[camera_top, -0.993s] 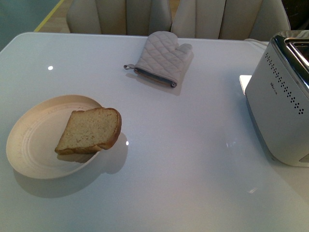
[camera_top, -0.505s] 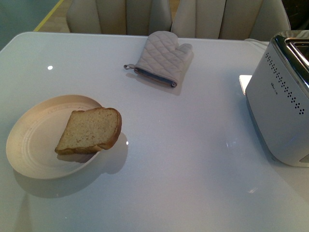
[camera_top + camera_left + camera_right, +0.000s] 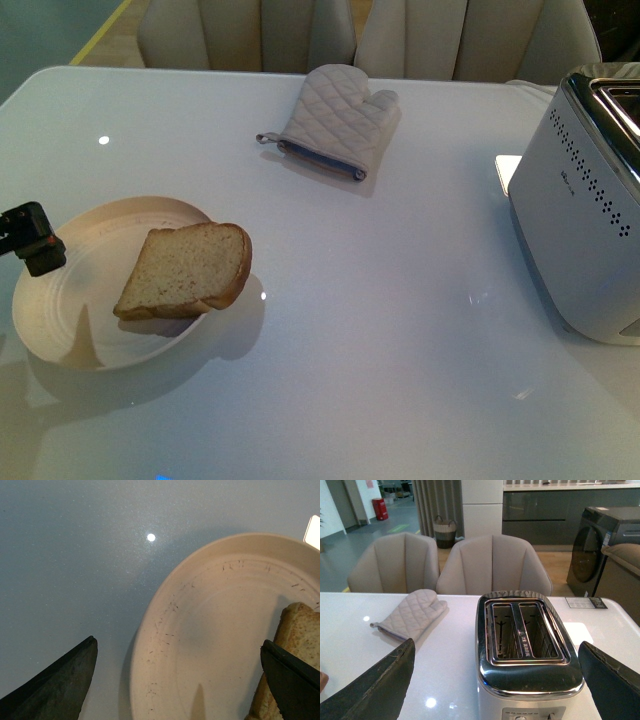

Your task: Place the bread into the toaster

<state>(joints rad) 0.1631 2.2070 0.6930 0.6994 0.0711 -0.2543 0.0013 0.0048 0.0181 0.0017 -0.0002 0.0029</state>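
White gloss tabletop [image 3: 400, 340] fills the near ground, bare and wide between the plate and the toaster, so I have free room across the middle. Its near edge is out of frame. The far edge shows, with rounded corners.

Near left sits a round cream plate [image 3: 75, 300], shallow, ringed inside, its face scratched in the wrist view. The bread [image 3: 185, 268] lies on it, tan and speckled, with a brown crust. Its rounded end sticks out past the plate's right rim.

My left gripper [image 3: 178, 644] hangs over the plate's left side with its dark tapered fingers [image 3: 60, 680] spread wide, holding nothing. One finger hides the bread's near corner in the wrist view. A second ago this arm was not in the front view. Now a black piece of it shows at the left edge, and a shadow falls across the plate. Bread, mitt and toaster have not moved.

At the right edge stands the toaster [image 3: 580, 210], boxy and off-white, with dotted rows on its side and a chrome top holding two empty slots. My right gripper [image 3: 496, 645] looks down on it, fingers spread, empty.

Farther back lies a quilted beige oven mitt [image 3: 335, 120], flat, well apart from both.

Beyond the table's edge stand two padded beige chairs [image 3: 250, 30].
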